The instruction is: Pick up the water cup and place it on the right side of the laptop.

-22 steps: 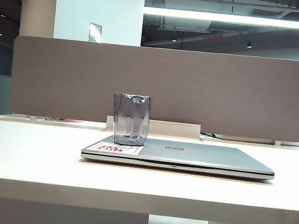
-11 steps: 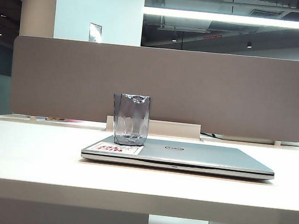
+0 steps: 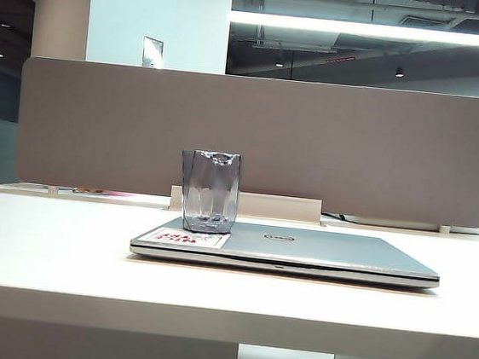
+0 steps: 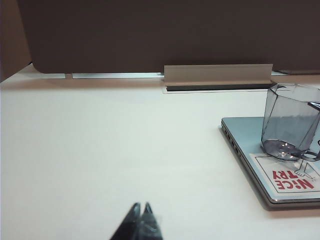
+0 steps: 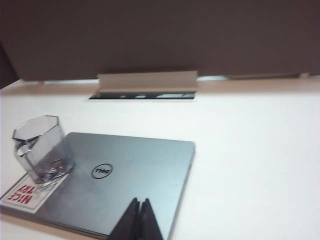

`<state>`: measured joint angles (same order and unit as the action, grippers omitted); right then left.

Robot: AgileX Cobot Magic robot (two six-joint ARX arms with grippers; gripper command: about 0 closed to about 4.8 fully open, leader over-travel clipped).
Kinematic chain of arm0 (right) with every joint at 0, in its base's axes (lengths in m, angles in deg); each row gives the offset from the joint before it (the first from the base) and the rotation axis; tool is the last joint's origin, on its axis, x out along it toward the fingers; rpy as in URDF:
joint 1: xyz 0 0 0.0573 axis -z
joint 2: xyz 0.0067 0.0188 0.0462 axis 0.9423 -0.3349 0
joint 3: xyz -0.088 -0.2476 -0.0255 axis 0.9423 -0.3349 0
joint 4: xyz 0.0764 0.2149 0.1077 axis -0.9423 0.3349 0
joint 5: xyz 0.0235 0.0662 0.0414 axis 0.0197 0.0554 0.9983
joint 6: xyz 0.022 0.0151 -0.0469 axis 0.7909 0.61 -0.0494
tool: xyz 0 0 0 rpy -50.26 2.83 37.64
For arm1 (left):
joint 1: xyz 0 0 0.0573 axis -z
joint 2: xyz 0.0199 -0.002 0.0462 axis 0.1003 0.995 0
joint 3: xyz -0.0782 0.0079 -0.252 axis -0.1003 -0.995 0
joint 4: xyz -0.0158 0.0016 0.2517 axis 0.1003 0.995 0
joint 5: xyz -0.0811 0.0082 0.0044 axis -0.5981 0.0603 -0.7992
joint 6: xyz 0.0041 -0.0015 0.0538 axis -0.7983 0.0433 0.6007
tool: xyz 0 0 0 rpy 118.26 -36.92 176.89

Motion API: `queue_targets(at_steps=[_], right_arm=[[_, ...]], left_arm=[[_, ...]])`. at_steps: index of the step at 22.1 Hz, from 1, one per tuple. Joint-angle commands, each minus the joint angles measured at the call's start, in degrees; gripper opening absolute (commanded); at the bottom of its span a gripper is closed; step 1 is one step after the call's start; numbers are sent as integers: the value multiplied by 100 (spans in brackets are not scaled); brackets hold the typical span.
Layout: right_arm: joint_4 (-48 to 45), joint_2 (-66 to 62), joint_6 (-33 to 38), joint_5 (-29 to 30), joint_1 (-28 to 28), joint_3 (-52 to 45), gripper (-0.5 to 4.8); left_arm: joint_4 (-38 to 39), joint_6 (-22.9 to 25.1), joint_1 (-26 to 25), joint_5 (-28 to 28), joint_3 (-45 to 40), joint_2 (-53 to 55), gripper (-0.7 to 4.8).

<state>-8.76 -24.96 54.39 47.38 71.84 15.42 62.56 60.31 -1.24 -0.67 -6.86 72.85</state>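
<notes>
Desk point(image 3: 52, 246) of pale laminate, backed by a grey partition panel point(image 3: 252, 138), carries the closed laptop point(image 3: 335, 250) flat at its middle. The water cup point(image 3: 209, 191) stands upright on the lid's left end, its base touching the white-and-red sticker point(image 3: 189, 238) — well apart from the bare desk on the laptop's right where it is meant to go.

Neither arm shows in the exterior view. From its wrist camera, the right gripper point(image 5: 138, 220) hangs above the lid's near edge with its jaws pressed together and nothing between them; the cup point(image 5: 42, 149) sits off to one side of it, left of the oval logo point(image 5: 101, 171). The left gripper point(image 4: 140, 222) is likewise clenched and empty, over bare desk just beside the laptop's port edge point(image 4: 235, 150), with the cup point(image 4: 291, 122) nearer to it than to the other arm.

Risks, as judged from here: a gripper that arrives without spreading its jaws would knock the tumbler rather than take it, and on a smooth lid it could skid or tip off the edge. The faceted, tapered, clear wall may slip in a shallow pinch. A reach across the lid could also drag on the laptop and shift it — moving the target spot.
</notes>
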Motion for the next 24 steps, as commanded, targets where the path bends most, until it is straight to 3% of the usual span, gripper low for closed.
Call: queue_targets(at_steps=[1,14,21,24], right_arm=[[-343,-498,-22,326,0,192,-9],[-2046,-2785,-22,1123,-120,385,-9],[-2599,-3757,-343,1078,-866,542,-9],[-2618,-4448,-496,616,-1512,951,-9]], left_arm=[[-68,-20,7,0,22,7,-4],[-66,-20,7,4,22,7,-4],[-61,-20,7,7,22,7,-4],[-28,-20,7,7,22,7,-4]])
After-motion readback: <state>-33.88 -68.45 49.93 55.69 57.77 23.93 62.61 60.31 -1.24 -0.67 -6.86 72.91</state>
